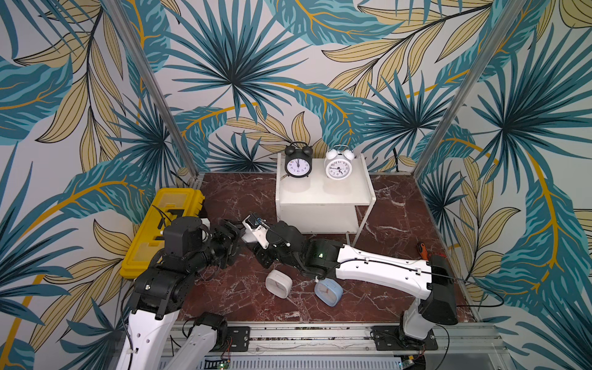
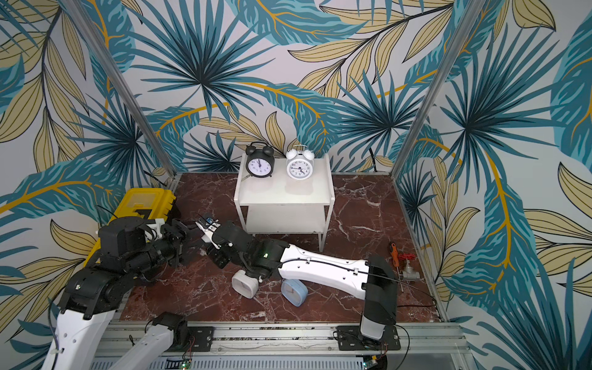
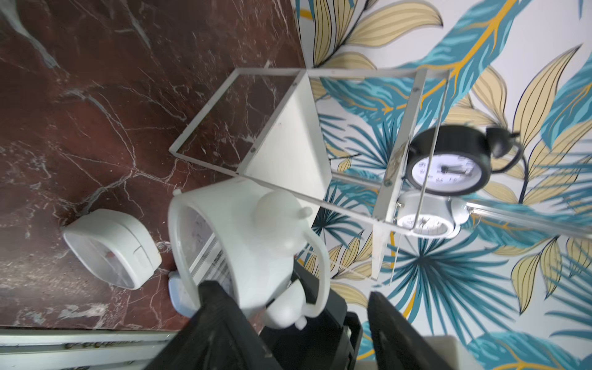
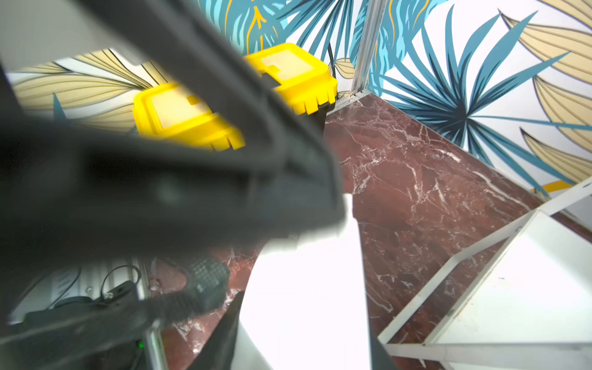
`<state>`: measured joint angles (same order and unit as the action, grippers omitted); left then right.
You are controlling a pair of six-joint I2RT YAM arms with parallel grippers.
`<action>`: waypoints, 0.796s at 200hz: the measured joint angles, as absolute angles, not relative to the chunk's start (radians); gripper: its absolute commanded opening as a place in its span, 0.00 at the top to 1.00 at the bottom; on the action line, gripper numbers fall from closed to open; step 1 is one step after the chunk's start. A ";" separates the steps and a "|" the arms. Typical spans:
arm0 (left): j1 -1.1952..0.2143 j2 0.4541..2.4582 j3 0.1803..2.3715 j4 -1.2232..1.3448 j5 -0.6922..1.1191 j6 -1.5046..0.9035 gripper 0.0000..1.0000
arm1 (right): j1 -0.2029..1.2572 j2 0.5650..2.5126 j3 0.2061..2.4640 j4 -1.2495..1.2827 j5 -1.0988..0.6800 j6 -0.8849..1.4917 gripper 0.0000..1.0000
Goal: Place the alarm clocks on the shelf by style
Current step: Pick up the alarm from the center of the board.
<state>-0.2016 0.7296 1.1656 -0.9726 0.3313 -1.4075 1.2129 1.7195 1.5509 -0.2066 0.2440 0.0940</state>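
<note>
**Red marble desk point(image 1: 400, 224), leafy walls point(image 1: 240, 80)**

Nearest we see the white square clock point(image 1: 278, 283) and the light blue clock point(image 1: 328, 291), tilted on the desk. Behind them the left hand point(image 3: 293, 290) is wide open, holding nothing. The right hand point(image 4: 304, 320) is closed on a white bell clock point(image 3: 250, 230). Farthest, on the shelf point(image 1: 320, 195) top, the black bell clock point(image 1: 298, 165) and a second white bell clock point(image 1: 338, 167) stand upright.

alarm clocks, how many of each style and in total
twin-bell: 3, black twin-bell, shelved white twin-bell, other white twin-bell in the left wrist view
rounded-square: 2, white square clock, light blue square clock
total: 5
</note>
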 measured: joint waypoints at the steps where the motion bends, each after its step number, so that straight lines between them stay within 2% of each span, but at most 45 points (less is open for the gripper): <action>1: -0.201 0.729 1.166 -0.972 0.328 -1.403 0.14 | 1.214 1.718 1.550 -0.207 0.243 0.095 0.83; 32: -0.192 0.757 1.201 -0.973 0.246 -1.327 0.00 | 1.234 1.668 1.531 -0.215 0.214 0.098 0.84; 90: -0.181 0.809 1.303 -0.875 0.104 -1.068 0.00 | 1.241 1.395 1.394 -0.246 0.221 0.155 0.83; 139: -0.188 0.837 1.227 -0.638 0.263 -0.886 0.00 | 1.195 1.149 1.311 -0.344 0.255 0.239 0.82; 159: -0.251 0.844 1.161 -0.581 0.313 -0.833 0.00 | 1.156 1.074 1.284 -0.381 0.240 0.270 0.80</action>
<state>-0.2508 0.8436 1.1606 -0.5812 0.3134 -0.8330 1.1564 1.0737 1.2842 -0.3813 0.2401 0.2695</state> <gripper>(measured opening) 0.997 0.427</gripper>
